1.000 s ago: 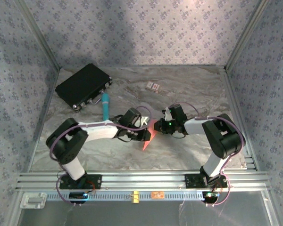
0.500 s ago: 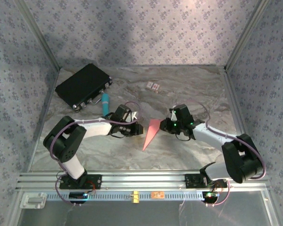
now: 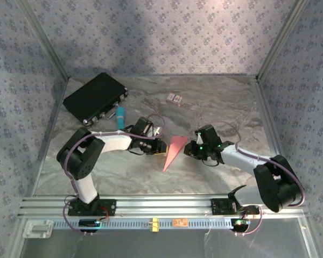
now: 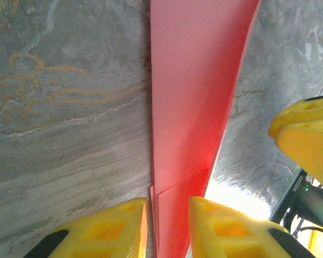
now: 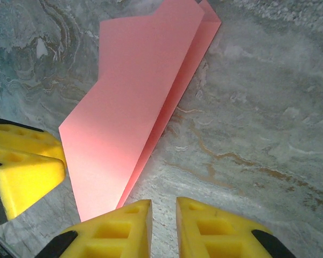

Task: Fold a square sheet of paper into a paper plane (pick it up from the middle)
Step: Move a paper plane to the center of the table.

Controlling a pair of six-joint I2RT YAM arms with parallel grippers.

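Top external: paper plane (image 3: 172,151) lay flat on the table (image 3: 220,102) between the two grippers, nose pointing toward the arm bases. Left gripper (image 3: 160,147) sat at its left long edge, jaws slightly apart astride that edge. Right gripper (image 3: 190,150) stood just right of the plane, jaws narrowly apart, bare table in the gap. Open table lay beyond both grippers and nearer the bases. Both arms reached low, elbows out, forearms converging on the plane.

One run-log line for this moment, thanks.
paper plane: folded, lying on table | left gripper: slightly open, straddling its edge | right gripper: slightly open, empty, beside it
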